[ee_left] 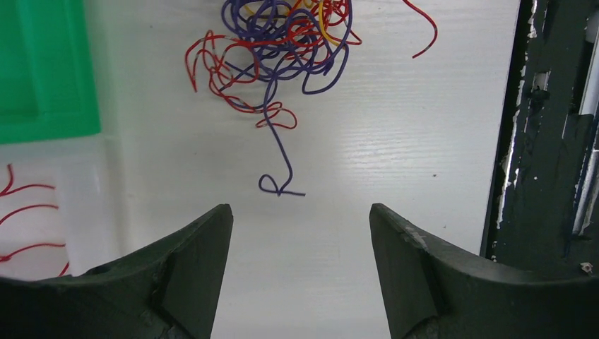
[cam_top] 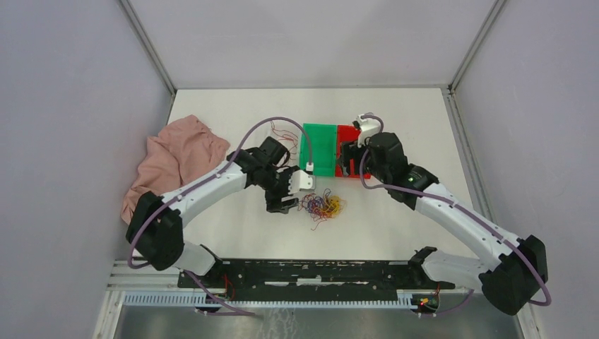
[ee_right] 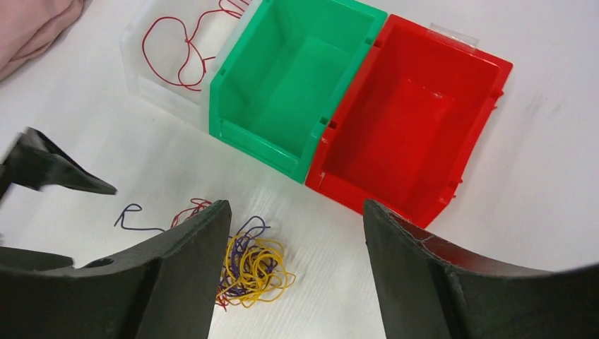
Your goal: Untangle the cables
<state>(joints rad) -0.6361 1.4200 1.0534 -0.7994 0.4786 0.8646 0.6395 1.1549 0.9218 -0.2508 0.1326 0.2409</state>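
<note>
On the far left of the white table [cam_top: 395,226] lies a pink cloth [cam_top: 176,159], soft and crumpled. To its right stands a clear plastic tray [ee_right: 166,95] with a few thin red wires [ee_right: 169,49] inside. This tray touches a green bin [ee_right: 254,145], and the green bin touches a red bin [ee_right: 339,187]. Both bins are rigid, rectangular and glossy.

The left gripper [ee_left: 300,215] hovers low over the table, its jaws wide apart and holding nothing. Just in front of it ends one loose purple strand [ee_left: 280,185].

The cables [cam_top: 322,205] form a small curly clump of red, purple and yellow-orange threads. The clump lies on the table near the bins, between the two arms.

The right gripper [ee_right: 295,212] is above the bins, also wide open and empty.
</note>
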